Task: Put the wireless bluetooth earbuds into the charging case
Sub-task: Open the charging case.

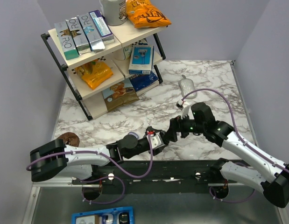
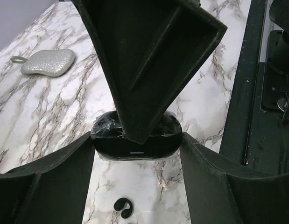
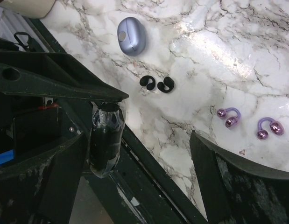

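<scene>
- glossy black oval object [image 2: 135, 151] is clamped by left gripper [image 2: 136, 140]; right gripper [image 3: 158, 116] is spread, empty.
- charging case [image 3: 131, 35] is seen shut, 11 o'clock of black earbuds [image 3: 156, 84] (lid to be opened first).

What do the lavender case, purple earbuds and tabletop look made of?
Charging case: likely satin plastic, soft even sheen. Purple earbuds: glossy, metallic-looking finish, bright highlights. Tabletop: white marble pattern with grey veins; stone or laminate, cannot tell.
</scene>
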Robot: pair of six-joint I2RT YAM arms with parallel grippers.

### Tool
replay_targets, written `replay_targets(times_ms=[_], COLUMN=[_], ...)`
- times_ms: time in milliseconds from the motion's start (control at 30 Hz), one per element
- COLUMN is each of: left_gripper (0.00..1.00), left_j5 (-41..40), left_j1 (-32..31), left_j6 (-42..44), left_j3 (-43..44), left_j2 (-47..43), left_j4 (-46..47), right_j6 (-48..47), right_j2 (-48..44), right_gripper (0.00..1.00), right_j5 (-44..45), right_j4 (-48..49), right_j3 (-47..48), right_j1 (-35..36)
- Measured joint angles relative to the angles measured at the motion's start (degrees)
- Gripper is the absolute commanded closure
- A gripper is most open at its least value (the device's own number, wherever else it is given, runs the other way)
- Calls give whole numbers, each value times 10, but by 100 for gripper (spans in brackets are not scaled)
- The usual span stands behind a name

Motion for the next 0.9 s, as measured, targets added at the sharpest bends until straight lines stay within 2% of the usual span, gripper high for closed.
replay_targets(times_ms=[900], left_gripper=[100], left_j5=[-48], left_j1=[-20], left_j6=[6], left_j3=[-17], left_j2=[-14], left_j4=[12], right_j6=[16], right_j2=[-22], right_gripper=[1], right_j5=[47], right_j4=[-3], right_j3=[1], right_j1=[1])
